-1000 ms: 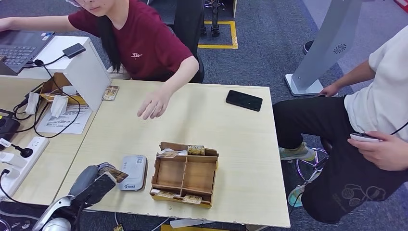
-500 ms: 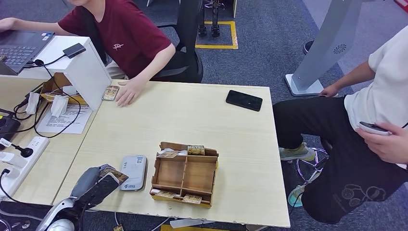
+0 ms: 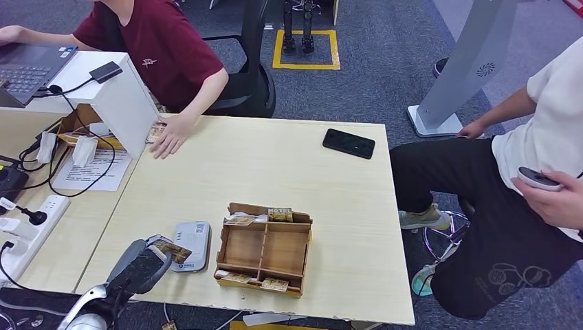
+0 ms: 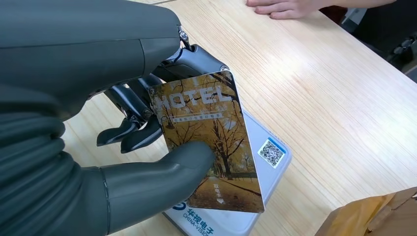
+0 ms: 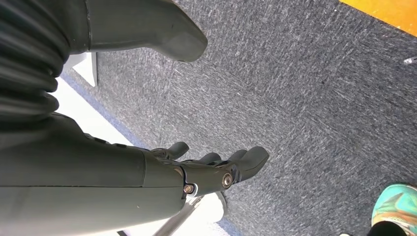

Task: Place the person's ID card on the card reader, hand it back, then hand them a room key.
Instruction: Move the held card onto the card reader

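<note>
Already my left hand (image 4: 123, 118) pinches the card (image 4: 209, 140) between thumb and fingers, flat-faced just above the white card reader (image 4: 246, 206), its long axis slanted across the reader's. My right hand (image 5: 196, 172) hangs beside the bench (image 3: 289, 172), fingers open, holding nothing.

Black phone (image 3: 348, 143), flat, upper right of worktop (image 3: 275, 172). Open laptop (image 3: 27, 65), upper left corner. White power strip (image 3: 27, 230), left edge, plug inserted. Printed sheet (image 3: 89, 172) under black cables, left. Grey pedestal (image 3: 474, 65), upper right, on carpet.
</note>
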Available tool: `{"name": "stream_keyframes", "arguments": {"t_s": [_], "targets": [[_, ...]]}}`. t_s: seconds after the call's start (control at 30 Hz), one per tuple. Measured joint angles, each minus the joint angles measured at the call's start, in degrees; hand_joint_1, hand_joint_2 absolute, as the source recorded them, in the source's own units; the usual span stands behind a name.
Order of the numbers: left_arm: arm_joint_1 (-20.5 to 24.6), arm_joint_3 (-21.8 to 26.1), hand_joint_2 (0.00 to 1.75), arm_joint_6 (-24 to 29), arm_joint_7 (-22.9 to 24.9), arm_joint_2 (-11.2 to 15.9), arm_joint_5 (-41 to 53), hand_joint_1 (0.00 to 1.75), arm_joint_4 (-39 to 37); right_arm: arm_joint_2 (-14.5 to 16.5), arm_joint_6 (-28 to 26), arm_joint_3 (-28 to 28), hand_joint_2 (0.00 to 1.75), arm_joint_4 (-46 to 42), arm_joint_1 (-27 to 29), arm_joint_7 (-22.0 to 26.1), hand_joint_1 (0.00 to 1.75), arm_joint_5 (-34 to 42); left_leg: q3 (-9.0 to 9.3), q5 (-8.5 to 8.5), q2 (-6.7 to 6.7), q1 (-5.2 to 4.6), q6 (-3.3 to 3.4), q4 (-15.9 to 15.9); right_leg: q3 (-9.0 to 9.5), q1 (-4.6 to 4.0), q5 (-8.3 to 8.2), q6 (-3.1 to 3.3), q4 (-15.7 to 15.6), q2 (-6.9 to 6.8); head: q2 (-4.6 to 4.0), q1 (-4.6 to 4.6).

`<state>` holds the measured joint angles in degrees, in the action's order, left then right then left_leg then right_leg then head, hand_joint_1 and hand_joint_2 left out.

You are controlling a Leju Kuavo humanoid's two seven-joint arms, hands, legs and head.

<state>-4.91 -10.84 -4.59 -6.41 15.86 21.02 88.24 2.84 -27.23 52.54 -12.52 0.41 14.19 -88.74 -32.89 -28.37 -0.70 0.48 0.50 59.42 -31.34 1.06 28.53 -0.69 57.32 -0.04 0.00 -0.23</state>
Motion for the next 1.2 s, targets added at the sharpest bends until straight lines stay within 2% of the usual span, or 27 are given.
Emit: {"name": "stream_keyframes", "arguments": {"t_s": [0.33,0.53,0.7,1.0,1.2], "targets": [[-0.41,0.02,1.75,-1.04,-0.32,-1.11,-7.77,1.75,1.53,0.00,-0.02,-0.04,1.75,0.00,0.02,-0.26,0.00,0.00,0.00,0.00,0.00,0.00,0.00,0.00,0.01,0.00,0.00,0.00,0.00,0.00,0.00,0.00],[-0.29,0.02,1.75,0.32,0.51,-1.95,-4.36,1.75,2.16,0.00,-0.02,-0.05,1.75,0.00,0.01,-0.24,0.00,0.00,0.00,0.00,0.00,0.00,0.00,0.00,-0.01,0.00,0.00,0.00,0.00,0.00,0.01,-0.01],[0.91,0.02,1.75,3.65,1.25,-3.23,0.33,1.75,2.20,0.00,0.00,-0.12,1.75,0.00,0.00,-0.24,0.00,0.00,0.00,0.00,0.00,0.00,0.00,0.00,-0.01,0.00,0.00,0.00,0.00,0.00,0.01,0.00],[1.76,0.02,1.75,4.45,1.70,-4.45,1.83,1.75,2.19,0.00,0.01,-0.13,1.75,0.00,0.00,-0.25,0.00,0.00,0.00,0.00,0.01,0.00,0.00,0.00,-0.02,0.00,0.00,0.00,0.00,0.01,0.00,-0.01],[2.15,0.02,1.75,6.97,2.80,-4.97,5.52,1.75,1.98,0.00,0.07,-0.34,1.75,0.00,0.00,-0.61,0.00,0.00,0.00,0.00,0.01,0.00,0.00,0.00,-0.02,0.00,0.00,0.00,0.00,0.01,0.01,0.01]]}}
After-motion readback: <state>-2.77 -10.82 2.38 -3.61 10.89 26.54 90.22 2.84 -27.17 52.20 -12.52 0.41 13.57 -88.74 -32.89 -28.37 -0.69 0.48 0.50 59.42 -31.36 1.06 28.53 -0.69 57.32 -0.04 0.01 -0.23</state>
